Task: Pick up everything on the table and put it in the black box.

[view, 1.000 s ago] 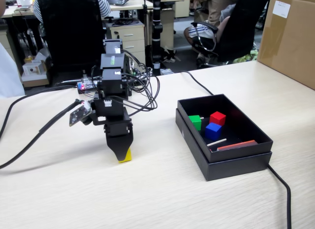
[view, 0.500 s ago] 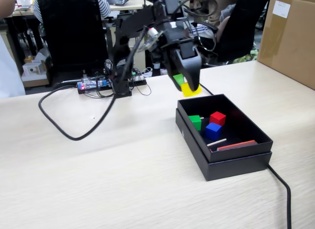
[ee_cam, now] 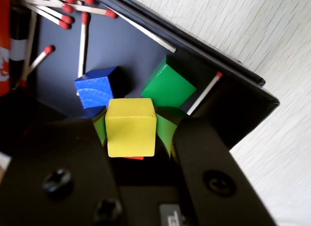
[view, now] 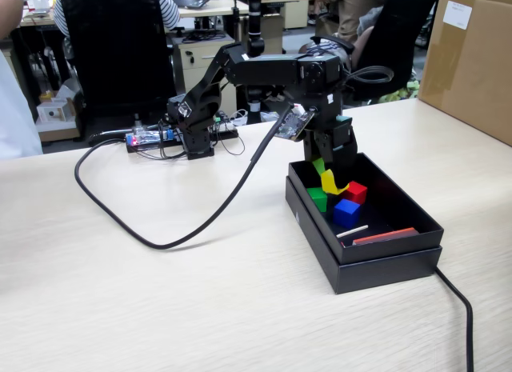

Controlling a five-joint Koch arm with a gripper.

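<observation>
Claw: gripper (view: 330, 180) is held over the black box (view: 400, 246), jaws clamped on the yellow cube (ee_cam: 131, 127); in the wrist view green pads are seen pressed on both sides of the cube.
Claw position: lowered inside the box rim in the fixed view, cube not yet released.
Yellow cube: gripped, hanging just above the other cubes; contact with the box floor cannot be told.
Green cube: (ee_cam: 168, 83) lying in the box, near the corner wall.
Blue cube: (ee_cam: 97, 86) lying in the box, beside the green one.
Red cube: (view: 354, 192) lying in the box in the fixed view; only a sliver is seen under the yellow cube in the wrist view.
Cube count: four in all, one of each colour; three placed, one held.
Table: (view: 160, 308) no cube is seen left on it; only a black cable (view: 192, 228) is seen lying across it.
Other box contents: loose matches (ee_cam: 82, 39), several, exact number not counted; an orange-red flat item (view: 386, 236) at the box edge.
Boxes: one black box; a brown carton (view: 472, 60) at the far right is not used.
Progress: judged almost finished, last cube over the box.
Left to do: jaws to be opened so the yellow cube drops in; arm then to be withdrawn.
</observation>
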